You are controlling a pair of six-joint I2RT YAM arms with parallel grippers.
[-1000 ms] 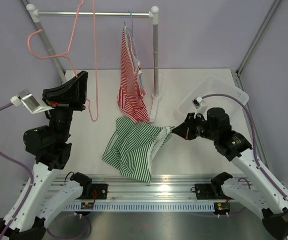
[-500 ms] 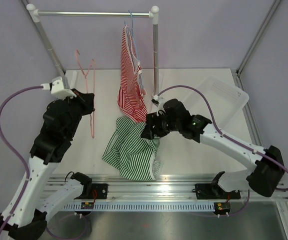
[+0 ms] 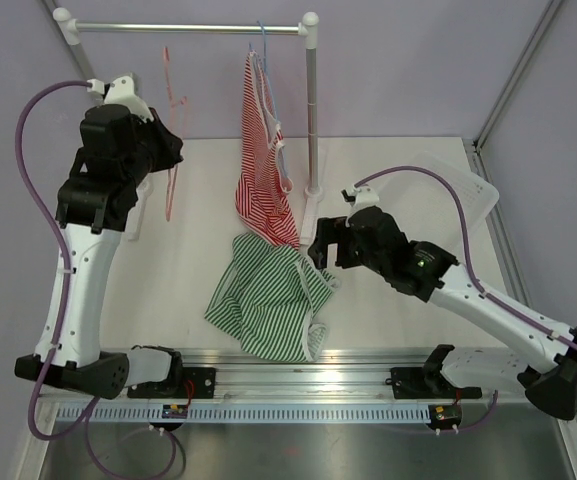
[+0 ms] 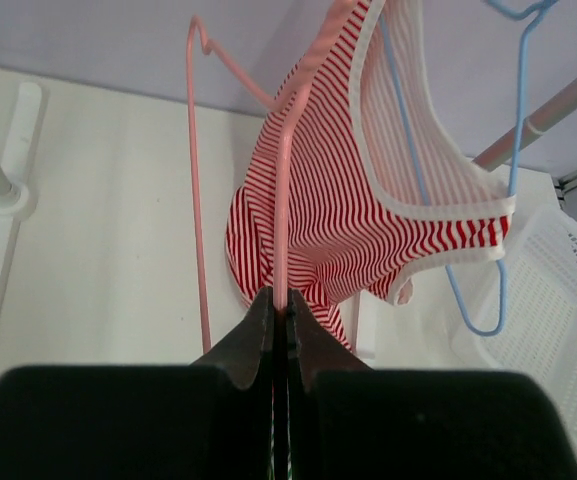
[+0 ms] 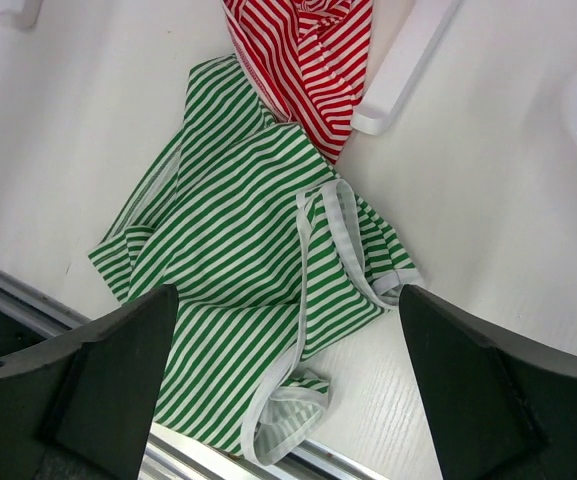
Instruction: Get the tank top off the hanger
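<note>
Top external: green tank top (image 3: 268,305) lies crumpled on the surface (image 3: 198,230); I judge it soft, light, best pinched at a strap. Left wrist: left pincer (image 4: 280,300) pressed onto pink hanger (image 4: 284,200). Right wrist: right pincer (image 5: 286,292) spread above it.

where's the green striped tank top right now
In the top view the green striped tank top lies crumpled on the table, centre front, just under the hem of the hanging red striped tank top and beside the open right gripper.
</note>
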